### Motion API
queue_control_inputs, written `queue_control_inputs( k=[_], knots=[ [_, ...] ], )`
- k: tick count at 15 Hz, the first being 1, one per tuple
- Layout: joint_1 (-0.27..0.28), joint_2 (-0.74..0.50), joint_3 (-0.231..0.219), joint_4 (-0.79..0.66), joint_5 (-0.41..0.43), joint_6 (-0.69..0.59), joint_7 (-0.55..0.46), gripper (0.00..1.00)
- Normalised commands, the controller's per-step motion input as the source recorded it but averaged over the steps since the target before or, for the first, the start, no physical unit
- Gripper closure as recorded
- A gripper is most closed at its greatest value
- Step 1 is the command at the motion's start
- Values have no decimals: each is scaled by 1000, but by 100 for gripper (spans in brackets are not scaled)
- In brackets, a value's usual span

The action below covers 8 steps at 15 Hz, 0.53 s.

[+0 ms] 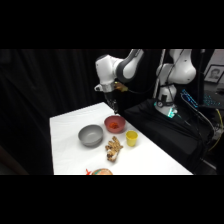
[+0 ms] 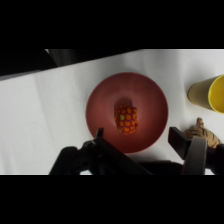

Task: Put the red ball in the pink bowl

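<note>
**Observer A:** Where does the red ball (image 2: 126, 118) sit at this point?

**Observer B:** Inside the pink bowl (image 2: 100, 100), close to the middle of its floor. The wrist view shows it plainly, textured and orange-red, resting free with nothing touching it. In the side view it reads only as a brighter spot within the bowl (image 1: 108, 121).

**Observer A:** And the gripper (image 2: 145, 137)?

**Observer B:** It hangs directly over the bowl, fingers spread wide and holding nothing. One finger (image 2: 100, 136) shows at the bowl's near-left rim, the other at its near-right, so the gap between them spans much of the bowl. From the side, the gripper (image 1: 115, 109) is above the bowl's far edge, apart from it.

**Observer A:** Why centred like that?

**Observer B:** Probably so a released ball lands in the middle and does not skip off the rim (a judgement, not something seen). The task looks done; what likely remains is a clear lift away.

**Observer A:** Neighbours?

**Observer B:** The grey bowl (image 1: 90, 135) lies just left of the pink one, the yellow cup (image 1: 131, 138) to its near right, and a brown toy figure (image 1: 113, 148) nearer still, all on the white table (image 1: 67, 125). None crowd the bowl, so a straight rise should touch nothing.
</note>
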Motion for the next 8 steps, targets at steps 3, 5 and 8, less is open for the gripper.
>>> queue_control_inputs(
  k=[3,5,8],
  knots=[
    [-40,-269,-16,138,-83,-318,-103,0],
    [-41,-203,-17,155,-109,-260,-70,0],
    [-34,-152,-7,171,-131,-242,-44,0]
  ],
)
